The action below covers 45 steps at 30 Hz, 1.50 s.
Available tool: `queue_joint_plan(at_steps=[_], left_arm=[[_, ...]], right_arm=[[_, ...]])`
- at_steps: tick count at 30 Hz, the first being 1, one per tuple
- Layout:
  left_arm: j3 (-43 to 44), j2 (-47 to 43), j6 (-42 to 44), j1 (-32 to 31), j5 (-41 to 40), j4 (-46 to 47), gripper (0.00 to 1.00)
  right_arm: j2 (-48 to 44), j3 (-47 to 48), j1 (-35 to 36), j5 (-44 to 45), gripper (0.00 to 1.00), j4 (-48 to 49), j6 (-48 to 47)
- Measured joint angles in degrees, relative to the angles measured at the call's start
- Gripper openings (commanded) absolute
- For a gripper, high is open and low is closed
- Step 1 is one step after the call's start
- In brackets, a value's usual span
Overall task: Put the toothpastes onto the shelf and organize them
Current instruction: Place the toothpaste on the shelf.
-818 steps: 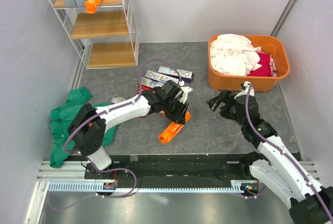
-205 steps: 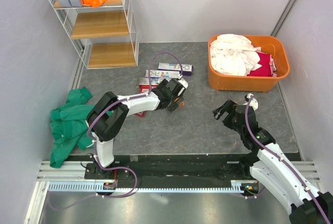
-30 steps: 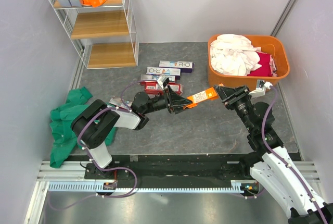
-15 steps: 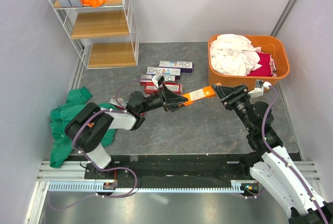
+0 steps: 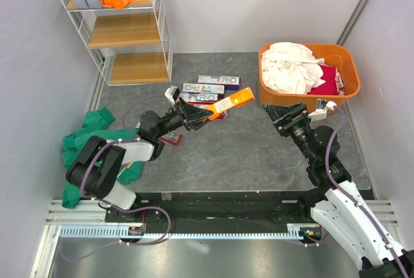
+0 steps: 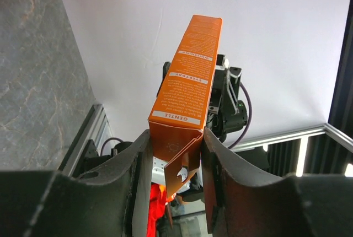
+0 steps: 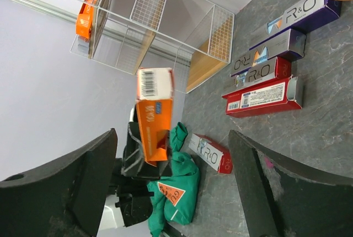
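Observation:
My left gripper [image 5: 197, 115] is shut on the near end of an orange toothpaste carton [image 5: 228, 103], held in the air and pointing up and right. In the left wrist view the carton [image 6: 188, 85] stands pinched between both fingers [image 6: 135, 165]. My right gripper [image 5: 284, 116] hangs open and empty to the right of it, apart from the carton [image 7: 153, 117]. Several more toothpastes [image 5: 206, 88] lie on the floor; one red-and-white carton [image 5: 171, 138] lies by my left arm. The shelf [image 5: 123, 29] stands at the far left with silver and orange cartons on its top tier.
An orange tub [image 5: 304, 103] of laundry stands at the back right, close behind my right gripper. A green cloth [image 5: 84, 145] lies on the floor at the left, under my left arm. Grey walls close in both sides.
My right gripper has opened and let go of the orange carton. The left gripper, still shut on it, has drawn it back left and tilted it upward, away from the right gripper.

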Motion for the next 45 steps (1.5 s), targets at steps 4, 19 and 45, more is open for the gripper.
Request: queue_joint_plan(at_steps=[4,19,45], left_arm=[[-0.2,-5.7,0.8,4.4,2.2,-1.0,0.09],[26.5,-24.3,27.6,15.5,5.8,-43.3,0.02],[70.4,-7.3,42.1,34.7,-10.8,-78.1,0.02]], right_arm=[[0.0,0.0,0.0,0.0,0.90,0.0,0.0],[0.3,-1.1,0.0,-0.2,0.90,-0.7,0.0],[1.2,-2.7,0.0,-0.6,0.90,-2.0,-1.6]])
